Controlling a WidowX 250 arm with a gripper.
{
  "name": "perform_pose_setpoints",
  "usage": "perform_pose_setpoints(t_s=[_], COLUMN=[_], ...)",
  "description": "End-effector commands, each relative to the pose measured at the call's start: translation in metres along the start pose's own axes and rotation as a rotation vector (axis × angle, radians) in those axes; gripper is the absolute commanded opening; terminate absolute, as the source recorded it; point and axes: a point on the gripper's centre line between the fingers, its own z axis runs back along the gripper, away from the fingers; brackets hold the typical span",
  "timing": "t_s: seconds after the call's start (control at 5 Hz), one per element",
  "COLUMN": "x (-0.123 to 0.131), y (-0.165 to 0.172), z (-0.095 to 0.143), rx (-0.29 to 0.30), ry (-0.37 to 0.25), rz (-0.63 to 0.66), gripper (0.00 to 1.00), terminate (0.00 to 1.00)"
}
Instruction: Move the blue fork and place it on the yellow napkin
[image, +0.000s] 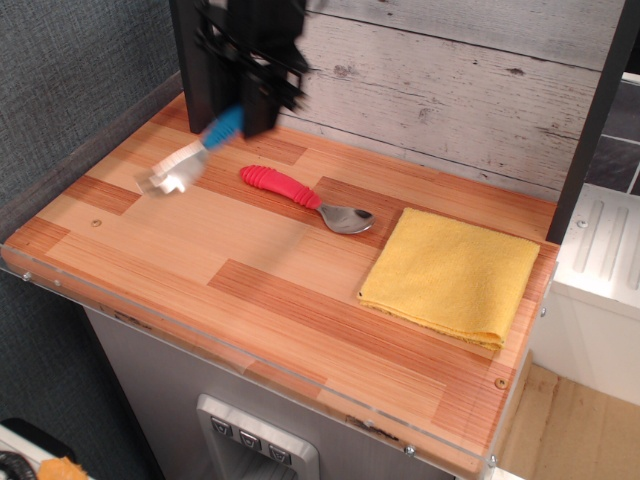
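Observation:
My gripper is shut on the blue fork and holds it in the air over the back left of the table. The blue handle sticks out below the fingers and the silver tines hang down to the left, blurred by motion. The yellow napkin lies flat at the right side of the table, well to the right of the gripper.
A red-handled metal spoon lies between the gripper and the napkin. A grey plank wall stands behind the wooden table. A dark post rises at the back right. A clear plastic rim runs along the table's left and front edges.

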Motion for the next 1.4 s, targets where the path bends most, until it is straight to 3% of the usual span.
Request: perform_pose_setpoints(t_s=[0.0,0.2,0.6,1.2], x=[0.007,0.011,0.021,0.033], y=[-0.054,-0.082,-0.124,-0.154], z=[0.020,0.019,-0.001,-0.031], rx=[-0.016,-0.056,-0.123,-0.140], ry=[-0.149,-0.173,-0.152,-0.188], rz=[0.108,0.198,0.211,0.295], gripper=[0.00,0.00,0.00,0.00], terminate=[0.00,0.00,0.00,0.00])
